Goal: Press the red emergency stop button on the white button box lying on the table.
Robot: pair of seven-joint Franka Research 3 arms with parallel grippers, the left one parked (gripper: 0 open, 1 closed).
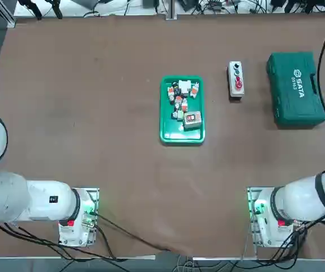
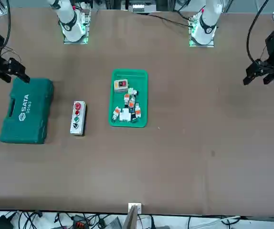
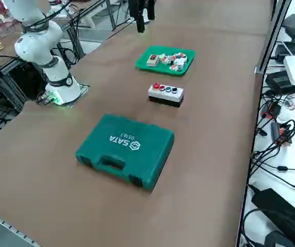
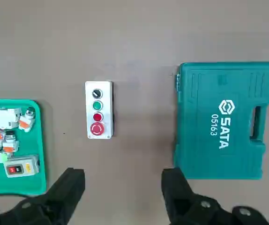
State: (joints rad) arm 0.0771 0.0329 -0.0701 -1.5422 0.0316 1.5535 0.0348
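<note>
My right fingers stand wide apart above the worktop, with nothing between them. The white button box lies flat ahead of the gap between my fingers, touching neither; of its row of controls, the red emergency stop button is the one nearest my fingers. To one side of the box lies the green tray, holding small parts; to its other side, the green toolbox, labelled SATA.
</note>
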